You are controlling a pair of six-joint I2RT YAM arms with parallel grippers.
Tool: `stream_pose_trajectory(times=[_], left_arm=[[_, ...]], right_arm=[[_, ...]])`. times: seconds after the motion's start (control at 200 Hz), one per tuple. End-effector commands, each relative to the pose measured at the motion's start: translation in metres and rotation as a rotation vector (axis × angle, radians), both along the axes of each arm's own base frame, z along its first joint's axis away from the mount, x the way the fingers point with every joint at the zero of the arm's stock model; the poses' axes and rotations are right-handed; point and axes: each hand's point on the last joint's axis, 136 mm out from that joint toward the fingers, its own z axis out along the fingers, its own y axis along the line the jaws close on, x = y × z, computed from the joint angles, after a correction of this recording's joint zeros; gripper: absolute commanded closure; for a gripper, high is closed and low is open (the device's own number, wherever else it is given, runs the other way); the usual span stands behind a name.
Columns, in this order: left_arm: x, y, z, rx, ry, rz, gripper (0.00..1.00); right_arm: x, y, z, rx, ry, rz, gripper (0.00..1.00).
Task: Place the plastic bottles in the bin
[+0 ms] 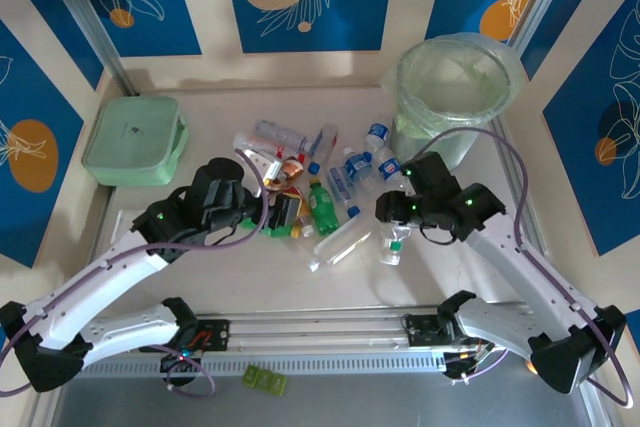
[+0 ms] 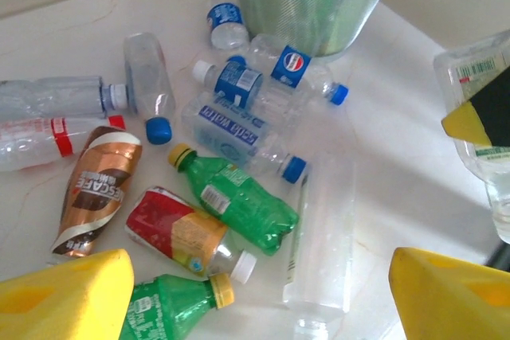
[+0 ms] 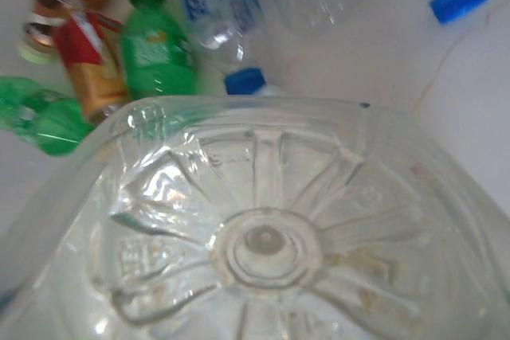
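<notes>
Top external: bottles [image 1: 310, 182] lie heaped on the table [image 1: 250, 282], near the bin [image 1: 455, 87] at far right.
Bin: upright, pale green liner.
Left gripper [image 2: 259, 296]: fingers apart, above the bottles.
Right gripper [image 1: 397, 215]: clamped on a clear bottle [image 3: 263, 236], outside the bin.

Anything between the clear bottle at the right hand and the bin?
Nothing tall. The right hand grips the clear bottle. Blue-labelled bottles lie flat at the near-left foot of the bin, so a lifted carry should likely clear them. The bin's mouth looks open.
</notes>
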Motion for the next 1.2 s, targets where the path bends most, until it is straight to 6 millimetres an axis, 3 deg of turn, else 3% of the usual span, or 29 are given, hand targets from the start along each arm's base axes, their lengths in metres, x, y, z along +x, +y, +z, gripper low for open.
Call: stream_pose_trajectory(times=[0.0, 0.185, 0.35, 0.635, 0.88, 1.02, 1.19], left_arm=[[-0.010, -0.004, 0.040, -0.112, -0.014, -0.030, 0.17], [-0.001, 0.001, 0.051, -0.140, -0.073, 0.017, 0.16], [-0.015, -0.012, 0.070, -0.246, -0.101, -0.081, 0.16], [-0.018, -0.019, 0.075, -0.264, -0.140, -0.134, 0.16], [-0.012, -0.029, 0.069, -0.232, -0.125, -0.151, 0.16], [-0.008, -0.039, 0.063, -0.223, -0.116, -0.178, 0.16], [-0.001, -0.047, 0.053, -0.205, -0.102, -0.177, 0.16]], right_arm=[[-0.001, 0.000, 0.034, -0.009, -0.058, 0.064, 0.60], [0.030, -0.005, 0.105, 0.052, -0.214, 0.031, 0.60], [0.073, -0.022, 0.170, 0.083, -0.370, -0.045, 0.60], [0.154, -0.075, 0.236, -0.036, -0.570, -0.251, 0.60], [0.214, -0.122, 0.256, -0.182, -0.622, -0.370, 0.60], [0.242, -0.142, 0.243, -0.234, -0.591, -0.440, 0.60], [0.272, -0.152, 0.225, -0.310, -0.560, -0.466, 0.60]])
